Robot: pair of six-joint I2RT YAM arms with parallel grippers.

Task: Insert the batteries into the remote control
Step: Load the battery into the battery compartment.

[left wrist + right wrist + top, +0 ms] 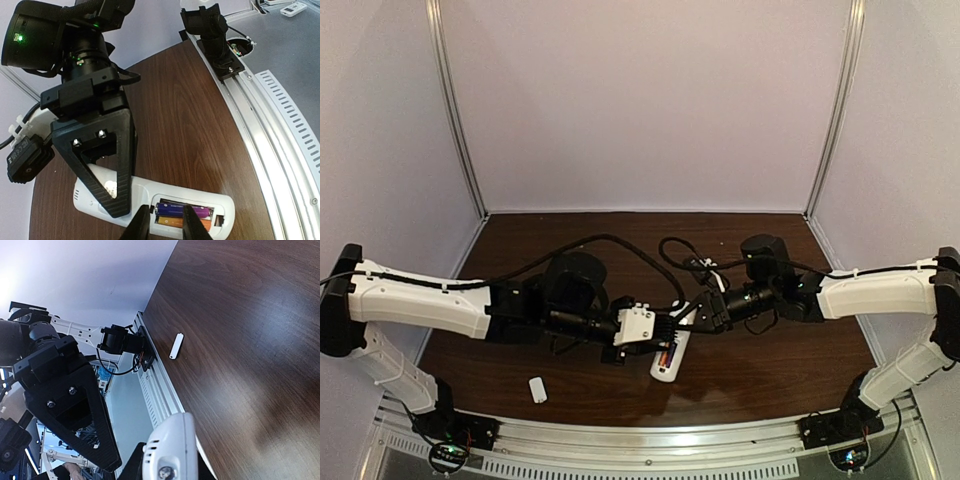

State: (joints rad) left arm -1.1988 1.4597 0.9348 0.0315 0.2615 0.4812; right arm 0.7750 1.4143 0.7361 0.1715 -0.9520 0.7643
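Observation:
The white remote control [670, 357] is held up by my right gripper above the table's front middle, its battery bay open. In the left wrist view the purple-blue battery [172, 209] and the orange battery [172, 222] lie side by side in the remote [130, 192]. My left gripper [166, 225] is slightly open just above the purple battery, one fingertip at its end and one over its middle; I cannot tell if they touch it. My right gripper [698, 322] is shut on the remote's far end [170, 440]. Its black finger [122, 170] shows over the remote.
A small plain white rectangular piece [537, 389] lies on the table at front left, also in the right wrist view [176, 346]. The metal rail [640, 440] runs along the near edge. Black cables [620, 245] loop behind the grippers.

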